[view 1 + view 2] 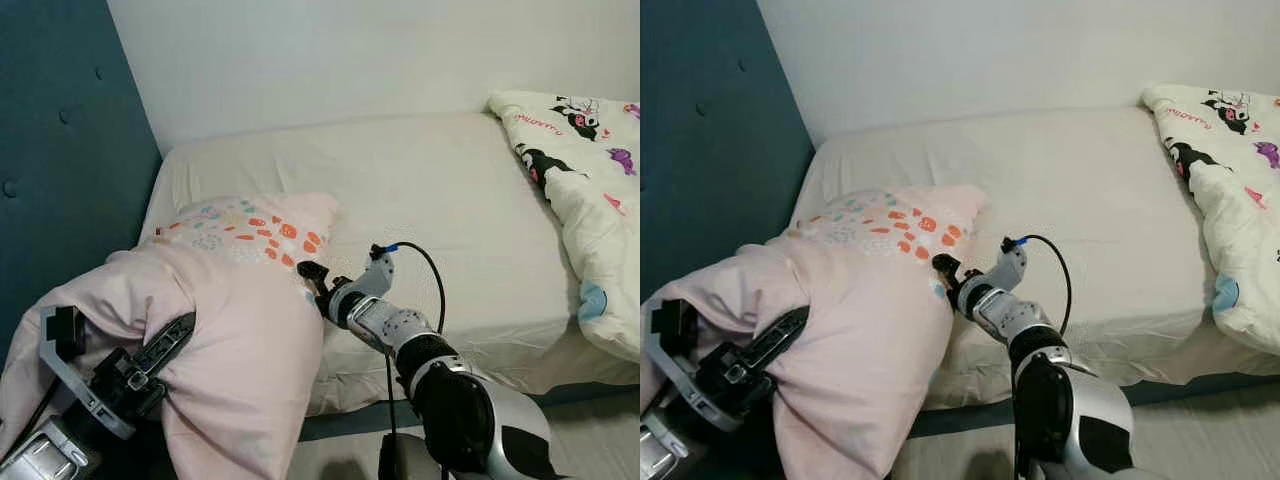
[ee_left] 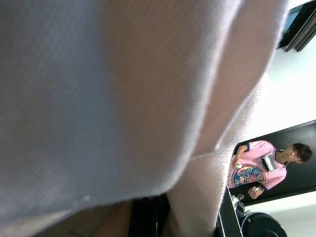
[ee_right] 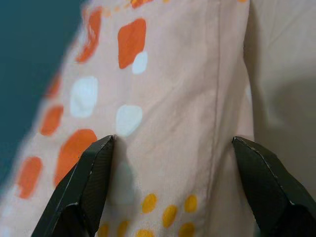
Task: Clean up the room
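Left hand [image 1: 150, 365] is the nearest thing to the camera, up against the pink pillow [image 1: 235, 340] down at the robot's left side. Only its upper finger shows, on top of that plain pink end, so I honestly can't tell whether it's clamped on the fabric or just propping it up. Its wrist view is mostly pink cloth pressed up close, with a person [image 2: 259, 168] in a pink top standing off in the background.

Right hand [image 3: 173, 168] is a bit further out, at the pillow's right-hand edge where it meets the bed [image 1: 450, 190]. The wrist view settles it — fingers spread wide, one tip touching the patterned cloth and the other just off the seam, gripping nothing yet.

What the next move hangs on, I'd say: the pillow's long axis runs from the left hand near the robot up and away onto the mattress, with the orange-and-white spotted end lying on the sheet near the blue headboard [image 1: 60, 150]. So the right hand comes at it side-on, across that axis, and it's the better placed one for a pinch on the edge.

Further back there's bare cream sheet — and a cartoon-print quilt [image 1: 590, 170] bunched at the far right.
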